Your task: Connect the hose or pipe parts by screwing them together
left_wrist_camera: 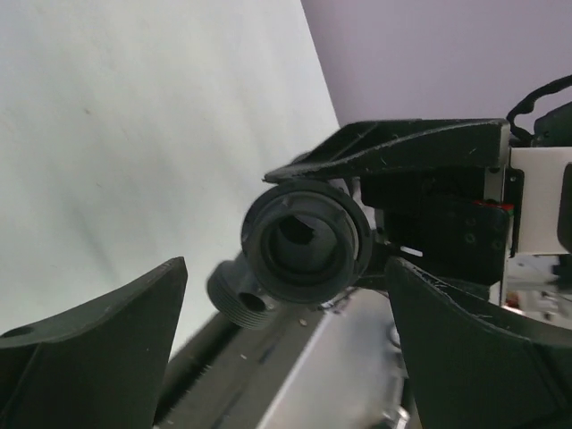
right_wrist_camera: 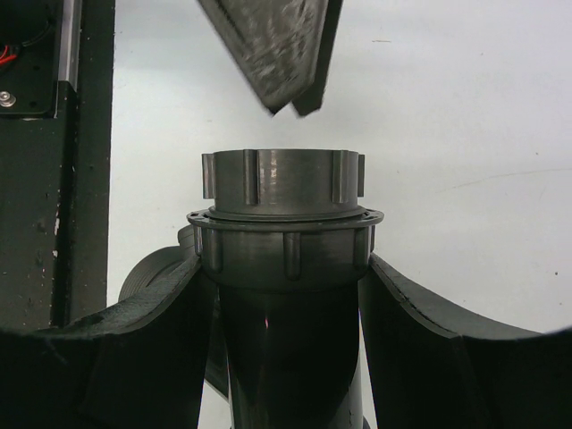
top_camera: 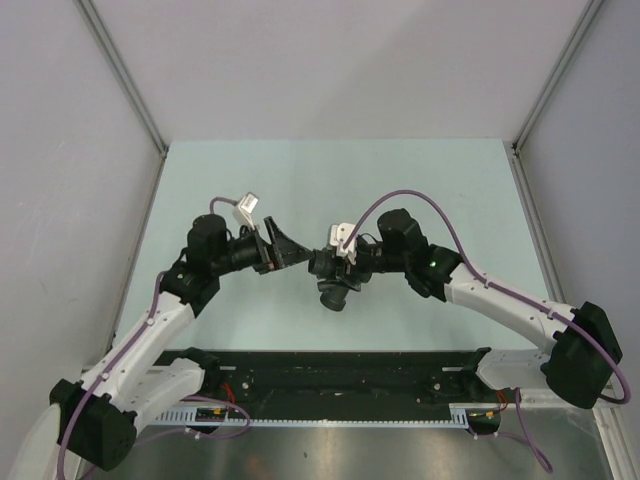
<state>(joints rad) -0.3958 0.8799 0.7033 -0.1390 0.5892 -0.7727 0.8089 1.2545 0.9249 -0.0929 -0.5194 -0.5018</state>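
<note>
Dark grey branched plastic pipe fitting [left_wrist_camera: 306,239] — gripped in the air above the pale table [top_camera: 300,170], centre of the scene.
Left gripper [top_camera: 288,248] gapes wide, holding nothing, tips just beside the fitting's mouth; a ribbed dark collar [right_wrist_camera: 281,189] already sits on it — how tight, I cannot tell. Right gripper [right_wrist_camera: 284,268] clamps the fitting's body. No containers show.

The left arm [top_camera: 150,335] at lower left of the overhead view and the right arm [top_camera: 510,305] at lower right have white tubular links between black joints, with a purple cable [top_camera: 415,197] looping along each. A green light [top_camera: 433,265] glows on the right arm's black housing, and a white block [top_camera: 246,207] sits near each wrist. The fingers [left_wrist_camera: 89,344] are matt black wedges, finely scratched.
</note>
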